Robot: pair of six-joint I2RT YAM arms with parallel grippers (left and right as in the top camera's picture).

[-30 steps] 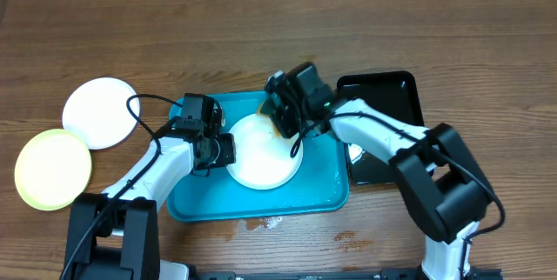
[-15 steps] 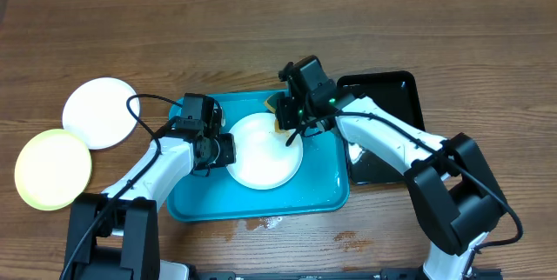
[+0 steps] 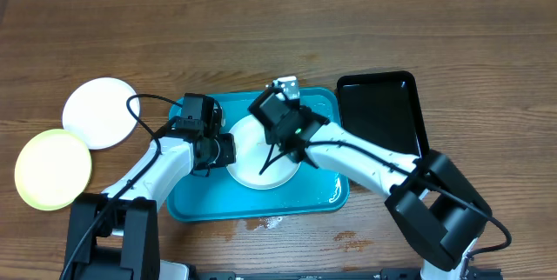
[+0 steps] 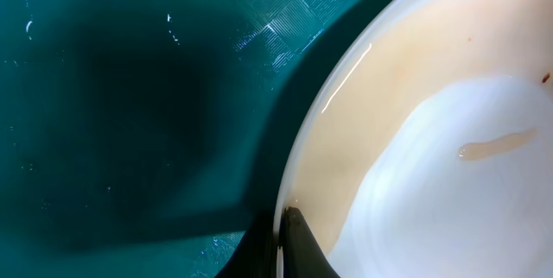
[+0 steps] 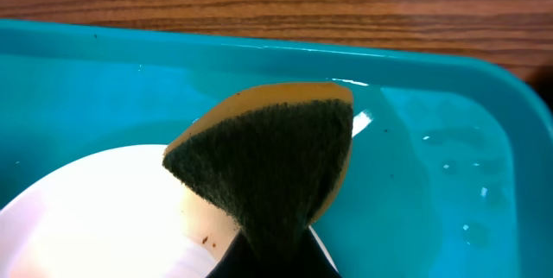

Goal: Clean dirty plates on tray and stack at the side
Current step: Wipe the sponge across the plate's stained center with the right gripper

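The white plate (image 3: 251, 169) lies towards the middle of the blue tray (image 3: 198, 202). In the wrist views a brownish film and a few dark specks are seen on its surface, so it is judged not yet clean. Its left rim is pinched by the left gripper (image 3: 223, 150), whose jaws are closed on the edge. The hold is presumably there so that the plate cannot slide on the wet tray floor under scrubbing.

Over the plate's far edge a sponge (image 5: 276, 153) is clamped in the right gripper (image 5: 273, 259), with the dark scouring face turned to the camera and the yellow backing behind. Whether it is touching the plate cannot be told. The raised rim of the tray is what confines the water — hence, it is judged, the washing is done inside it.

Well apart, on the left of the table (image 3: 348, 28), a second white plate (image 3: 100, 112) and a yellow-green plate (image 3: 52, 169) are laid edge to edge, touching or slightly overlapping. That is taken to be the side spot, though no true stack is formed there. A black tray (image 3: 383, 110) is set just beside the blue one.
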